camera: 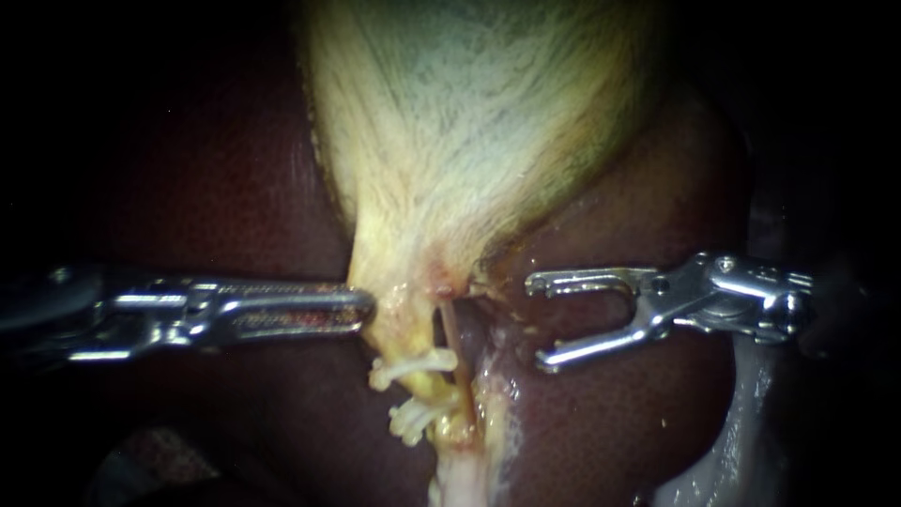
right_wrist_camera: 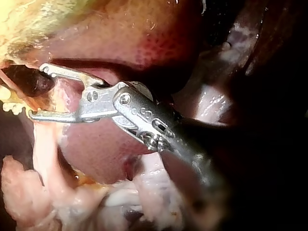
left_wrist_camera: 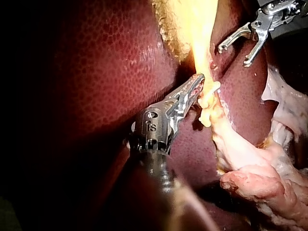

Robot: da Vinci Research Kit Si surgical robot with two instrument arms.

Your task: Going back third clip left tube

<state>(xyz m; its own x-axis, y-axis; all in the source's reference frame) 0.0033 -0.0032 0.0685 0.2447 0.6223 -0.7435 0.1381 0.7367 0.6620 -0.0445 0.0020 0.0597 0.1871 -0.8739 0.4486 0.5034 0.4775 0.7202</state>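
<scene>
we have the right instrument (camera: 537,321) off to the right of the tubes, over the liver (camera: 235,188), and touching neither tube. its pincer stands wide, and we see no clip in it in either the endoscope view or its own wrist view (right_wrist_camera: 36,91).

the left tube (camera: 427,387) hangs below the neck of the gallbladder (camera: 450,122). it carries an upper clip (camera: 413,366) and, just below it, a lower clip (camera: 410,420), both white and set across it. we can make out only these two; if a third is there, it is hidden from us. a thin reddish tube (camera: 453,343) runs bare just beside it.

the left instrument (camera: 366,302) reaches in level from the left. its pincer is narrow and pinches the yellowish edge of the gallbladder neck just above the clips, as its wrist view (left_wrist_camera: 198,81) also suggests.

we judge the clipping itself finished, since the right pincer is bare and already clear of the tube. what remains is to draw that instrument away to the right, keeping its wide tips off the liver, while the left one holds the neck taut.
</scene>
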